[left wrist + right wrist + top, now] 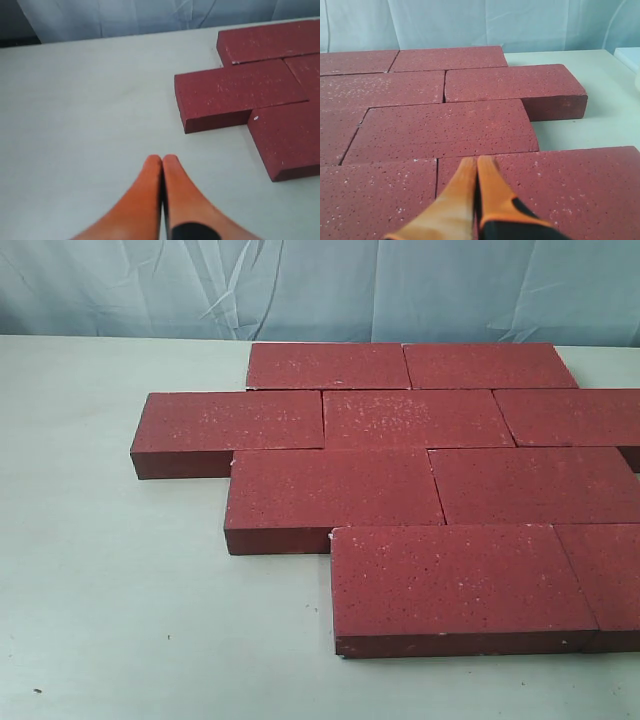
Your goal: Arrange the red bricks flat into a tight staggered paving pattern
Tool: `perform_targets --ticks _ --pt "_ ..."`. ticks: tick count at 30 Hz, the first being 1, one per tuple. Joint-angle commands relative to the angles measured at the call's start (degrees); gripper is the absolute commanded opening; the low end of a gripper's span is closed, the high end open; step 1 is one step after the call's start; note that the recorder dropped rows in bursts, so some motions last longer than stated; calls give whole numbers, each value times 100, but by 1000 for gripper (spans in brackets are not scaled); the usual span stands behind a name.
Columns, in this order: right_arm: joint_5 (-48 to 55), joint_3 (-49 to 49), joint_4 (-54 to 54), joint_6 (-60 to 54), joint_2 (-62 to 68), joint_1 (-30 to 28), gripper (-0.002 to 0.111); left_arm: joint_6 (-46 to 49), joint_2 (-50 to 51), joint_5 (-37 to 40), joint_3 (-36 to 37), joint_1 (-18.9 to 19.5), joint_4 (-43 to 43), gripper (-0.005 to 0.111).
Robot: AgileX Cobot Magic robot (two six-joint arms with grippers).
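Several dark red speckled bricks (410, 455) lie flat in four staggered rows, sides touching, on the pale table (110, 570). The front row's big brick (455, 585) sits nearest the camera. Neither gripper shows in the exterior view. In the left wrist view my left gripper (162, 159) is shut with nothing in it, hovering over bare table, apart from the nearest brick (235, 95). In the right wrist view my right gripper (476, 161) is shut and empty, above a brick (570, 187) close to the seam with its neighbour (375, 195).
A pale blue cloth backdrop (320, 285) hangs behind the table. Bare tabletop stretches left of and in front of the bricks. A white object's corner (629, 54) shows at the table's edge in the right wrist view.
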Motion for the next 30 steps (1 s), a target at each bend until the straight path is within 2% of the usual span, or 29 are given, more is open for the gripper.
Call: perform_targets --ticks 1,9,17,30 --pt "-85 28 9 -12 -34 15 -1 -2 -591 -643 341 0 19 0" --pt "-85 28 9 -1 -34 15 -1 -2 -1397 -1494 1506 0 -39 0" --pt "-75 28 9 -1 -34 15 -1 -2 -1911 -3045 2818 0 -90 0" --pt "-62 28 9 -1 -34 15 -1 -2 -2728 -4425 4583 0 -90 0"
